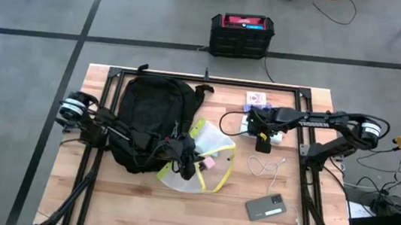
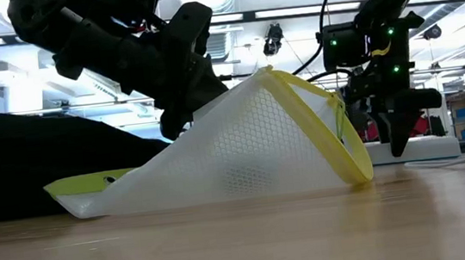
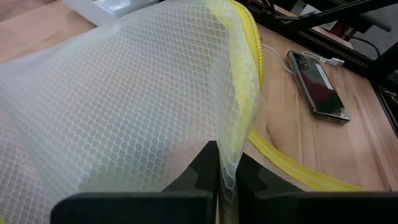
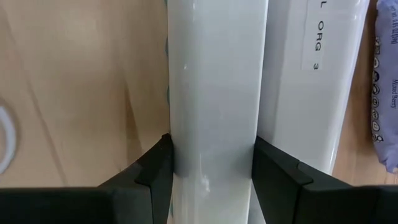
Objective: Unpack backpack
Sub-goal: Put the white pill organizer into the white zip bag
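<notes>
The black backpack (image 1: 147,114) lies flat at the table's left, and my left arm reaches across it. My left gripper (image 1: 183,156) is shut on a clear mesh pouch with a yellow zip edge (image 1: 207,155), just right of the backpack. The pouch stands tent-like (image 2: 251,145) with its lower edge on the table. Something small and pink (image 1: 208,161) shows through the mesh. My right gripper (image 1: 262,141) points down at the back right, shut on a long white box (image 4: 214,87). A second white box (image 4: 305,74) lies beside the first. My left gripper pinches the pouch's mesh wall (image 3: 225,146) between its two fingers, right beside the yellow zip edge. That part is raised while the pouch's bottom edge (image 2: 222,196) stays on the table. My right gripper clasps the white box's two long sides (image 4: 177,143) between its fingers. The fingers (image 4: 155,165) come from above and lie across the box, which sits on the table.
A purple packet (image 1: 256,98) lies beyond the white boxes. A white cable (image 1: 266,165) and a grey phone (image 1: 269,207) lie at the near right. A hard black box with a red top (image 1: 241,34) stands on the floor beyond the table.
</notes>
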Robot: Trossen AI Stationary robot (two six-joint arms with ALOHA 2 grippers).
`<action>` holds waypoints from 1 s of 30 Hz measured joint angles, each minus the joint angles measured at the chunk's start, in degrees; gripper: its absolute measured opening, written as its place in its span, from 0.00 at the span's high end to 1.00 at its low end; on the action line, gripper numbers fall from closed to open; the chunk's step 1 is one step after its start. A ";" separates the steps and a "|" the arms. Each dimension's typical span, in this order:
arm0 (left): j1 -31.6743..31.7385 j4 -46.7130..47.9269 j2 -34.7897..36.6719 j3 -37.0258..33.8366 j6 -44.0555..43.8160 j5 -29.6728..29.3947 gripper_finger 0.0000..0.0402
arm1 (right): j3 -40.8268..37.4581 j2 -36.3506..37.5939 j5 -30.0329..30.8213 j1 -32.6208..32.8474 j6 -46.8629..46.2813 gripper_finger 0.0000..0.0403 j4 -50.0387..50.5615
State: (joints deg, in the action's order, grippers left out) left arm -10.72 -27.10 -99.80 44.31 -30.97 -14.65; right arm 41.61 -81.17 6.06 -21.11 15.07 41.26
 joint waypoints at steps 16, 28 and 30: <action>0.00 -0.13 0.02 0.00 -0.02 0.02 1.00 | 0.35 1.99 14.56 12.34 -9.66 0.63 3.69; 0.00 0.15 0.02 0.00 -0.02 0.16 1.00 | 5.19 7.21 19.12 28.59 -26.15 0.64 12.30; 0.00 0.60 0.02 0.00 -0.02 0.28 1.00 | 6.99 8.38 19.97 31.09 -28.75 0.66 14.03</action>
State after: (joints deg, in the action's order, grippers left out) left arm -10.72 -26.50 -99.79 44.31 -30.98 -14.37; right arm 48.60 -72.78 26.03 9.99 -13.68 55.29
